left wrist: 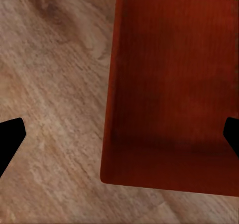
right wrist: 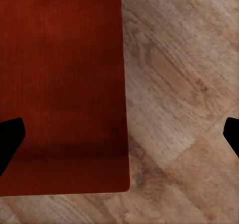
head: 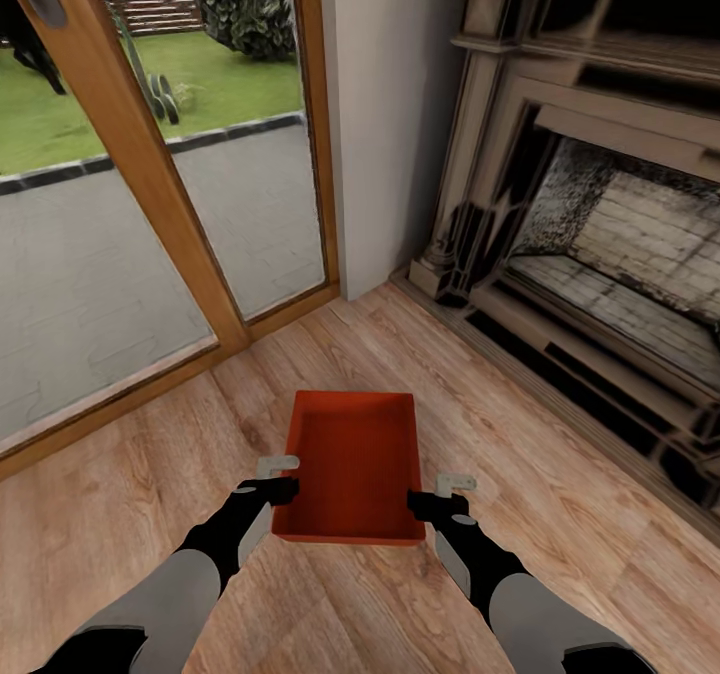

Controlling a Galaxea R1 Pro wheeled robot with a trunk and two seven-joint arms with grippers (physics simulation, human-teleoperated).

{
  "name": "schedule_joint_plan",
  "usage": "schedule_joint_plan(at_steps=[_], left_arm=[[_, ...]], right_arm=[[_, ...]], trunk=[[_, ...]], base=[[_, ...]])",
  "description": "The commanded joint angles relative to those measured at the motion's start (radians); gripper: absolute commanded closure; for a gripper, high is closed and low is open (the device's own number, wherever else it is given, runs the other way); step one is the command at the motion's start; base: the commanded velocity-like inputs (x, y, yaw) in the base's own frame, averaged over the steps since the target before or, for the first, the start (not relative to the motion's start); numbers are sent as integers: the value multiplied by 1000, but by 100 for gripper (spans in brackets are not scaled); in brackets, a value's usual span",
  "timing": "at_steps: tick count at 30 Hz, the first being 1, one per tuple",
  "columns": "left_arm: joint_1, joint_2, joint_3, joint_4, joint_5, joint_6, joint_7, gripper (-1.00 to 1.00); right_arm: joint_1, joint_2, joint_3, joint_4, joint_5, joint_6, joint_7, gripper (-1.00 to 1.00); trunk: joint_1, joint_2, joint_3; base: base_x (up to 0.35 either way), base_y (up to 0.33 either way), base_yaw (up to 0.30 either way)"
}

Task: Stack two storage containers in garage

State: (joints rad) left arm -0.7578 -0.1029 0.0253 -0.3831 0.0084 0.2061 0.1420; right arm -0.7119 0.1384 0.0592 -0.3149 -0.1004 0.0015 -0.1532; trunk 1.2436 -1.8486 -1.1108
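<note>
Head view: red-orange storage container (head: 352, 464) at 6 o'clock of frame, open top up, over light wood plank floor (head: 560, 434) of living room. Left tool (head: 278, 476) at container's 9 o'clock wall, right tool (head: 452, 492) at its 3 o'clock wall. Wrist views: each tool spread wide, one finger over container, other over floor. Actual contact: cannot tell. Fireplace (head: 610, 224) at 2 o'clock, glass door (head: 150, 184) at 10 o'clock.

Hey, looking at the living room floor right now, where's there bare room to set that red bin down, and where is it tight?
Bare wood floor lies open between the storage container and the glass door, and also ahead toward the white wall. It narrows on the side toward the fireplace. Tightest are the container's long sides, where the left gripper and right gripper sit.
</note>
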Motion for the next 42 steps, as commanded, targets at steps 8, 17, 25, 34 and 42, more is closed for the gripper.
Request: schedule_joint_plan(at_steps=[8,17,25,34,42], left_arm=[[0,3,1,4,-1,6,2,-100],[0,3,2,4,-1,6,2,-100],[0,3,2,4,-1,6,2,-100],[0,5,2,4,-1,6,2,-100],[0,10,2,1,1,6,2,-100]], right_arm=[[0,-1,10,-7,-9,-7,-5,-100],[0,-2,10,-9,-9,-8,-5,-100],[0,-3,10,-10,-9,-8,-5,-100],[0,-5,10,-11,-8,-8,-3,-100],[0,-6,10,-50,-6,-6,-3,-100]], trunk=[[31,-57,-26],[65,-120,-54],[96,-176,-79],[130,-239,-107],[149,-274,-123]], base=[[0,0,0],[0,0,0],[0,0,0],[0,0,0],[0,0,0]])
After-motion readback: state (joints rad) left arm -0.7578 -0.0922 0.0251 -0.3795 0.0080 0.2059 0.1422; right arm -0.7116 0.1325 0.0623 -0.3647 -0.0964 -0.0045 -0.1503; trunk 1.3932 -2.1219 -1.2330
